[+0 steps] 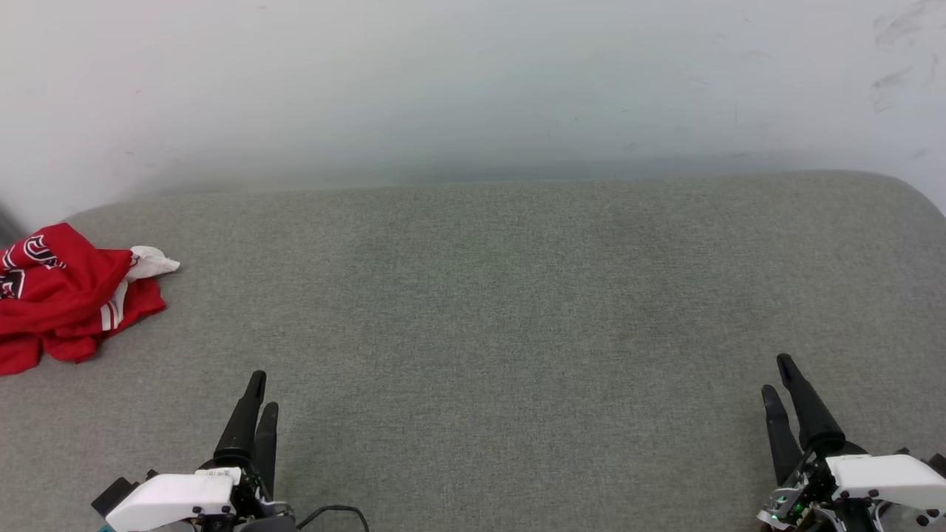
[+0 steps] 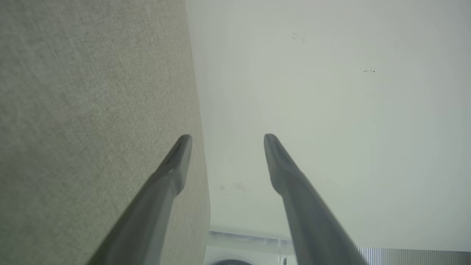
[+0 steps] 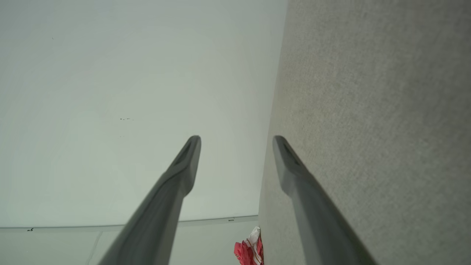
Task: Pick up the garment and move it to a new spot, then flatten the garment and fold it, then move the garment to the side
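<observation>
Grey fabric surface (image 1: 517,295) w/ pale wall (image 1: 443,74) behind.

Holds the left gripper (image 1: 264,391), two long dark tapered fingers on a white plastic wrist housing (image 1: 174,499), low at the left, tips aimed forward and leaning slightly right. Holds the matching right gripper (image 1: 775,374) low at the right, tips leaning slightly left. Carries both pairs of fingers spread apart, with nothing between them.
</observation>
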